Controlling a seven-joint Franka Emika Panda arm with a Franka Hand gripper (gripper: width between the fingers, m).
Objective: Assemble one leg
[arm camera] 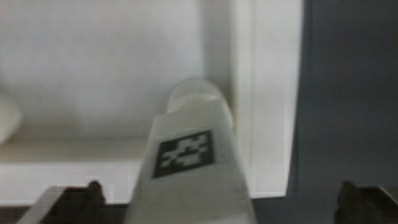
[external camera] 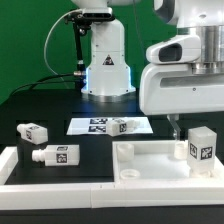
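Wrist vertical over tray point(external camera: 150, 160) | jaws spread wide | leg point(arm camera: 185, 160) upright below

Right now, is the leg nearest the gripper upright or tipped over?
Upright: the leg stands on its end on the tray-shaped part, taller than wide, tag facing the exterior camera.

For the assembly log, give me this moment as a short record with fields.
gripper: open
fingers: one on each side of the upright leg, not touching it
upright leg: stands on the tray-shaped part, at its end on the exterior view's right
far-left leg: lying on the table
second leg: lying close to the far-left leg, nearer the front
third leg: on the marker board
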